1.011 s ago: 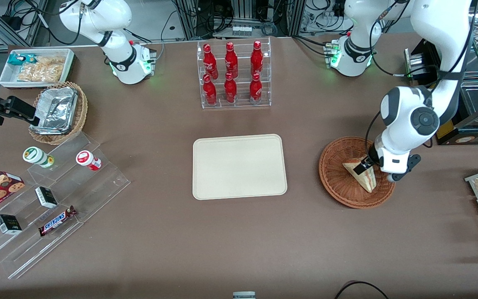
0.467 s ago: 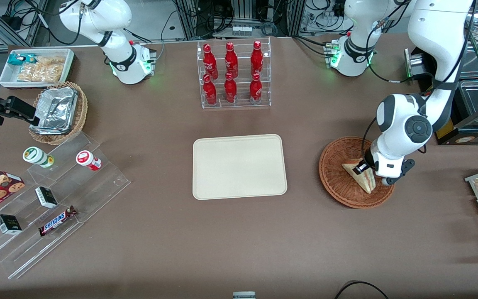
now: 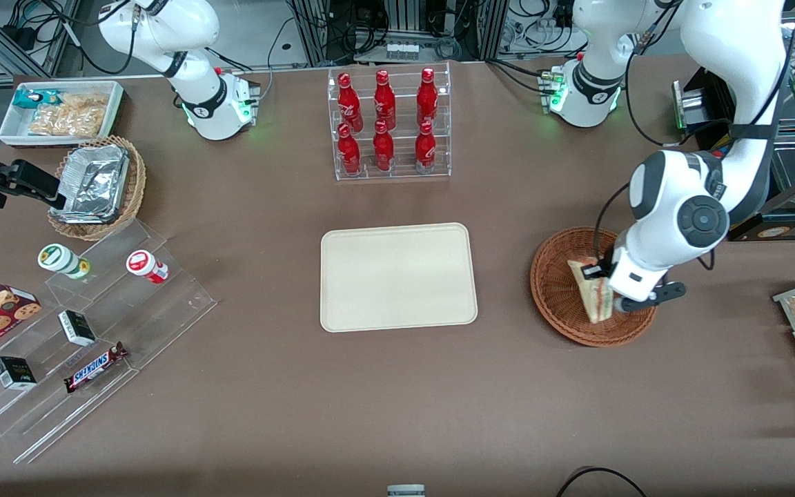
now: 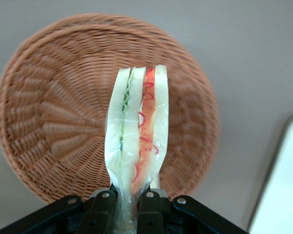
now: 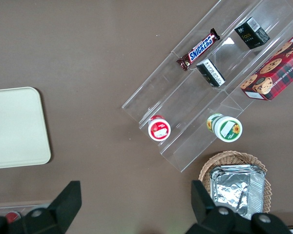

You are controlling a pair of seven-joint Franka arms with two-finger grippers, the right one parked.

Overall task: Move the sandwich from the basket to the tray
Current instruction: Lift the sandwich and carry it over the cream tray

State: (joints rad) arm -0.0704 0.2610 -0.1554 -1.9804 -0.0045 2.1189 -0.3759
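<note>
One sandwich (image 3: 594,298) is in your tool (image 3: 603,270) – both fingers (image 4: 103,210) pinched onto the clear wrap at one end of the wedge, with the bread and the red, orange and green filling edge sticking out past the fingertips. You can see in the wrist view that the wedge hangs clear of the woven floor of the basket (image 3: 563,307); the weave below it looks blurred and lower down. From the front the sandwich sits tilted, cut edge facing the camera, over the middle of the basket and inside its rim. Your tool is directly above the basket, on the working arm's end of the desk (image 3: 370,400). The tray (image 3: 397,276) lies flat near the desk's centre, well apart from the basket, toward the parked arm – nothing on it. Six red bottles (image 3: 384,121) stand in a clear rack farther from the front camera than the tray
</note>
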